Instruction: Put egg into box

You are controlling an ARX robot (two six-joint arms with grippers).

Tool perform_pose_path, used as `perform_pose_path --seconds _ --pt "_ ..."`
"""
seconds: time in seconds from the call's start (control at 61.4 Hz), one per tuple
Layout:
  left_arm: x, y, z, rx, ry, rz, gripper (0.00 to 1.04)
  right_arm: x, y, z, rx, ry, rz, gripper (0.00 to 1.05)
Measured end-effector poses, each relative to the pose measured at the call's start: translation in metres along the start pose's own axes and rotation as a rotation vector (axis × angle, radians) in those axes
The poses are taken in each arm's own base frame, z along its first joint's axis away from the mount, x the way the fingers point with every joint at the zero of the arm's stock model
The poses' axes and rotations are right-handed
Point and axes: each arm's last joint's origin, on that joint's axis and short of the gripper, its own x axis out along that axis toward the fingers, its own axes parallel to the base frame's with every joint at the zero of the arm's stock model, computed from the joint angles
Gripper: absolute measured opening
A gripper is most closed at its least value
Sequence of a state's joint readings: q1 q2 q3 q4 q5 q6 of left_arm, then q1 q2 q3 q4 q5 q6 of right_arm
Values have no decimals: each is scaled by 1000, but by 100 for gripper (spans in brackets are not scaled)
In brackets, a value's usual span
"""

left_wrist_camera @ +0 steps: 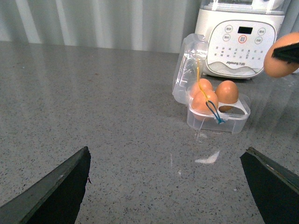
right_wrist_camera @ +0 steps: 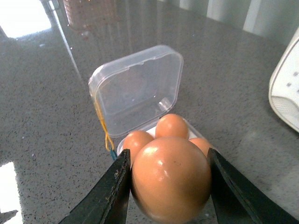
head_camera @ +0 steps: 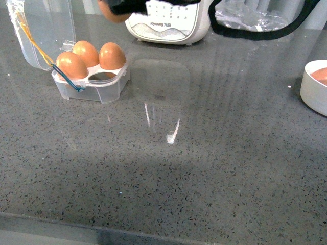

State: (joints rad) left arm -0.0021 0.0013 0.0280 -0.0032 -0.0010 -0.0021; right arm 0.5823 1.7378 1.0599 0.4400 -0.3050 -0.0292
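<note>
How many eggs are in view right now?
5. Three eggs sit in the box's cells. One egg is clamped in the right gripper, held aloft. One orange-brown shape, probably an egg, lies in the white bowl, cut by the frame; more may hide there.

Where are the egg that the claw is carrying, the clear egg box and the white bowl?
the egg (right_wrist_camera: 170, 184), right wrist view, on its shiny front.
the box (head_camera: 102, 93), front view, on its clear front wall.
the white bowl (head_camera: 311, 94), front view, on its outer wall.
</note>
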Motion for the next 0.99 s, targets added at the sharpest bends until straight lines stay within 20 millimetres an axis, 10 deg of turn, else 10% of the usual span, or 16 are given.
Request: perform_pose_path --seconds 0.993 --pt "0 0 0 0 0 0 98 48 5 -19 31 105 -75 41"
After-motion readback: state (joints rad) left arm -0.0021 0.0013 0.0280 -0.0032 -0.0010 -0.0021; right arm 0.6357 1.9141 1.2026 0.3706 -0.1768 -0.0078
